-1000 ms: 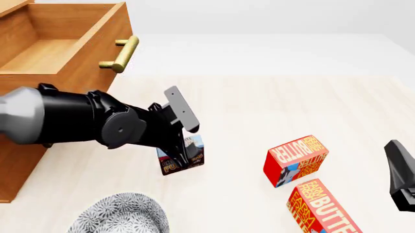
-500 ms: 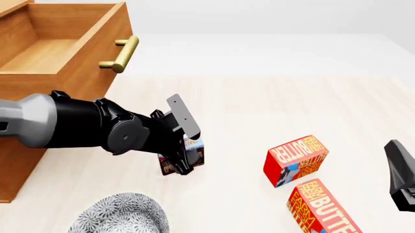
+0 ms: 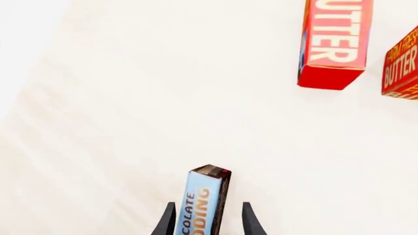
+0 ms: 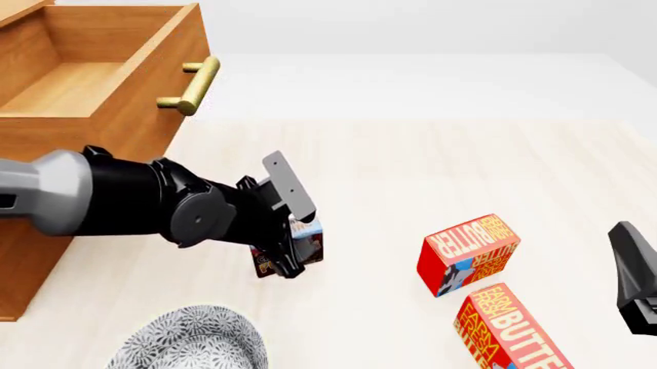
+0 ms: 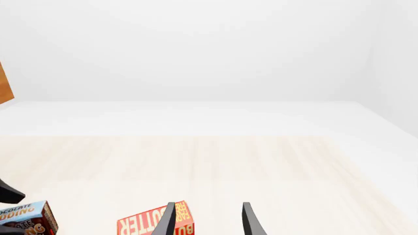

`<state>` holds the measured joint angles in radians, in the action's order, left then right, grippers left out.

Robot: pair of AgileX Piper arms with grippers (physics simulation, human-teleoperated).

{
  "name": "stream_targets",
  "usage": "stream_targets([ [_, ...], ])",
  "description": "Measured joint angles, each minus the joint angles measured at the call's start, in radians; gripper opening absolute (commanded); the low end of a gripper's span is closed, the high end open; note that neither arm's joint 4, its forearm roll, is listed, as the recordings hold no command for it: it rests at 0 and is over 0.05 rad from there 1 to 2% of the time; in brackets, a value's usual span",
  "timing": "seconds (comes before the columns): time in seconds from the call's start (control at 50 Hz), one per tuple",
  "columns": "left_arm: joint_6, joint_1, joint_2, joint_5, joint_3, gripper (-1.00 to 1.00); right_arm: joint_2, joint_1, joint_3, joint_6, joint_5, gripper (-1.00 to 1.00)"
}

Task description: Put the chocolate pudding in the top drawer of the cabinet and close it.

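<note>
Chocolate pudding sits between the left gripper's fingers, which have dropped around it since a second ago; whether they grip, I cannot tell. It's low over the desk, top drawer open. Right gripper idles open.

Red-orange butter boxes, speckled bowl
</note>
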<state>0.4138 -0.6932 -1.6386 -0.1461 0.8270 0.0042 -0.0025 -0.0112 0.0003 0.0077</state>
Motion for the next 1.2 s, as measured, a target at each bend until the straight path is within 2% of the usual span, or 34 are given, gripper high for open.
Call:
stream_targets([
  [0.58, -0.001, 0.019, -0.021, 0.023, -0.016, 1.00, 0.000, 0.000, 0.000, 0.000, 0.000, 1.00],
  [1.12, -0.030, 0.018, -0.040, 0.032, -0.009, 1.00, 0.002, 0.000, 0.001, 0.000, -0.002, 1.00],
  [1.14, -0.031, 0.018, -0.041, 0.033, -0.009, -1.00, 0.002, 0.000, 0.001, 0.000, -0.002, 1.00],
  [1.2, -0.042, 0.024, -0.035, 0.038, -0.005, -1.00, 0.002, 0.000, 0.001, 0.000, -0.003, 1.00],
])
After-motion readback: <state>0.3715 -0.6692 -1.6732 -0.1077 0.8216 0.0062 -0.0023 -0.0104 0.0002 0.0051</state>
